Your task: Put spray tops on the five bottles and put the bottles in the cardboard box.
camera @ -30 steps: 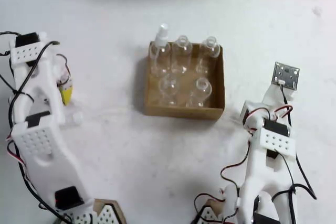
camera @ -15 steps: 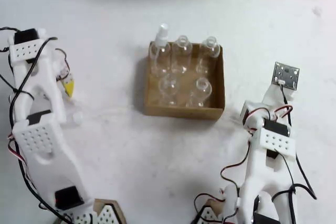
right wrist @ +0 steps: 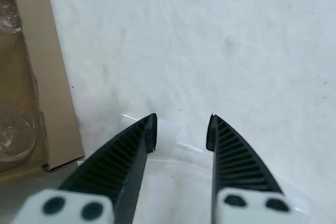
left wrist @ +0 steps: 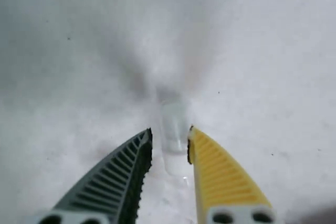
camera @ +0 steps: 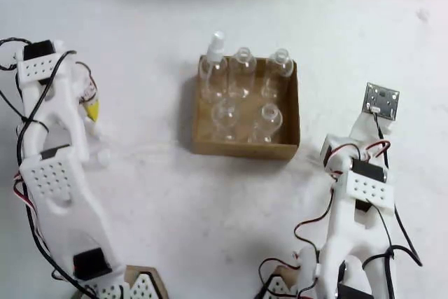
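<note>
Left tool point(left wrist: 169, 131) straddles a spray top point(left wrist: 173, 115) on the table point(left wrist: 262, 51).

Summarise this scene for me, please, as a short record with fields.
box: cardboard box mid-table, holding all five bottles
capped: one bottle, far left corner, carries the fitted spray top; four are bare
left gripper: open, fingers either side of a small clear piece on the table
right gripper: open, empty, above flat clear tape beside the box
</note>
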`<control>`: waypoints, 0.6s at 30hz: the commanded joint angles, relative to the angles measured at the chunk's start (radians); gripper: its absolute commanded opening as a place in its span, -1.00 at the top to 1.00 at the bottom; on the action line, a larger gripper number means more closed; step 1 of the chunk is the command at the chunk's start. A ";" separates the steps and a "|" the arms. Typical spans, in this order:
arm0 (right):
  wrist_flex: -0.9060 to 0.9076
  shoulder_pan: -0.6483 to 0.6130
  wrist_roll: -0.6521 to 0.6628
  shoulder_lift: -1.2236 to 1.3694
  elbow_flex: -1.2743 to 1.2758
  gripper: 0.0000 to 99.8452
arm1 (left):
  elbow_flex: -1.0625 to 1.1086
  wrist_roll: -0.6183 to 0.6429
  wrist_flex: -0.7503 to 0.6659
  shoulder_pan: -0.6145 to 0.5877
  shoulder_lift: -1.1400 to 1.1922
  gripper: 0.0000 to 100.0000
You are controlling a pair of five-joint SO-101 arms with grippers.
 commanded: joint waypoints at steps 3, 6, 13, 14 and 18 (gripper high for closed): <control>-0.019 -0.010 0.012 0.001 -0.006 0.72 | -0.046 0.009 -0.017 0.013 0.018 0.77; -0.019 -0.010 0.012 0.001 -0.006 0.72 | -0.046 0.009 -0.026 0.015 0.033 0.77; -0.019 -0.010 0.012 0.001 -0.006 0.72 | -0.046 0.009 -0.054 0.015 0.081 0.77; -0.019 -0.010 0.012 0.001 -0.006 0.72 | -0.046 0.009 -0.051 0.013 0.081 0.78; -0.019 -0.010 0.012 0.001 -0.006 0.72 | -0.048 0.011 -0.018 0.002 0.081 0.78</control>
